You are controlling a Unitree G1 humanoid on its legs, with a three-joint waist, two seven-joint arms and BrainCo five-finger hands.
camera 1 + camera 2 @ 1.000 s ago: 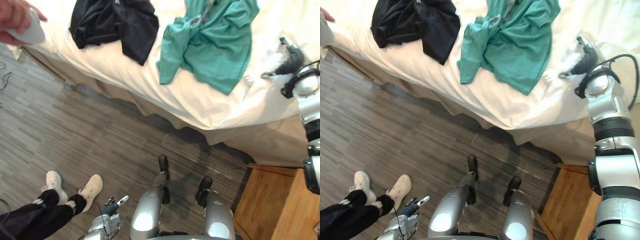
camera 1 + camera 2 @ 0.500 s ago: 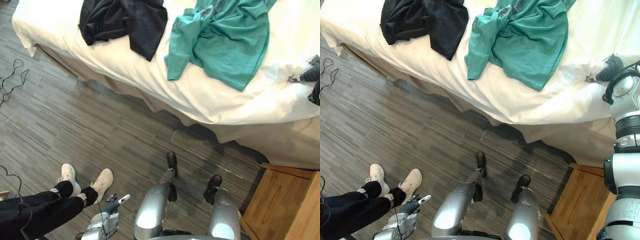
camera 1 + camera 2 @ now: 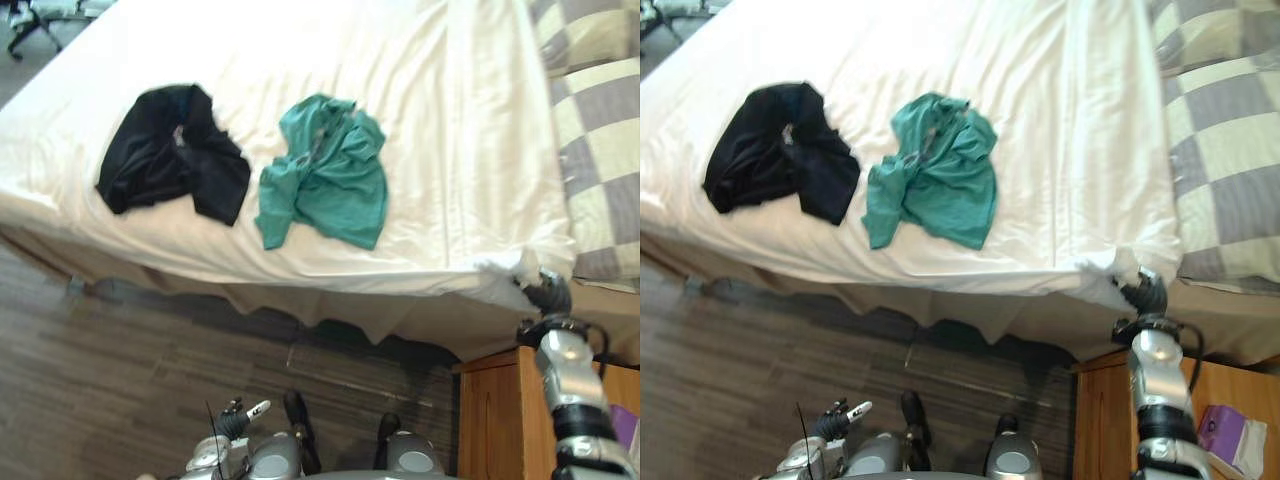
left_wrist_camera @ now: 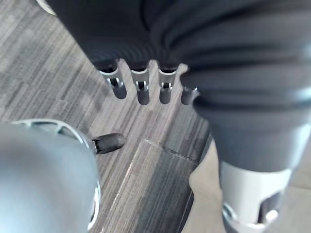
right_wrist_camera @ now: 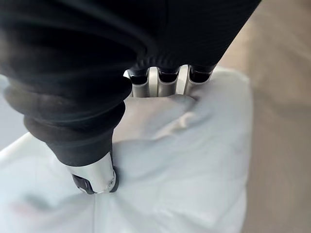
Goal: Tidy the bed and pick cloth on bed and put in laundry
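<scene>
On the bed's white sheet [image 3: 440, 120] lie a crumpled black cloth [image 3: 170, 155] at the left and a teal shirt [image 3: 325, 180] beside it, near the front edge. My right hand [image 3: 548, 295] is at the bed's near right corner, far from both cloths. In the right wrist view its fingers [image 5: 160, 80] are curled into a bunched fold of the white sheet [image 5: 184, 160], with the thumb pressed against it. My left hand [image 3: 235, 420] hangs low over the floor, and its fingers [image 4: 141, 87] are relaxed and hold nothing.
Grey and cream checked pillows lie at the bed's right end. A wooden nightstand [image 3: 490, 420] stands below my right hand, with a purple packet [image 3: 1225, 430] on it. Grey plank floor [image 3: 120, 350] runs along the bed's front. A chair base [image 3: 30, 15] shows at the far left.
The camera has swung up and back, so more of the bed shows and the person's legs have left the picture. My right hand stays at the sheet's corner.
</scene>
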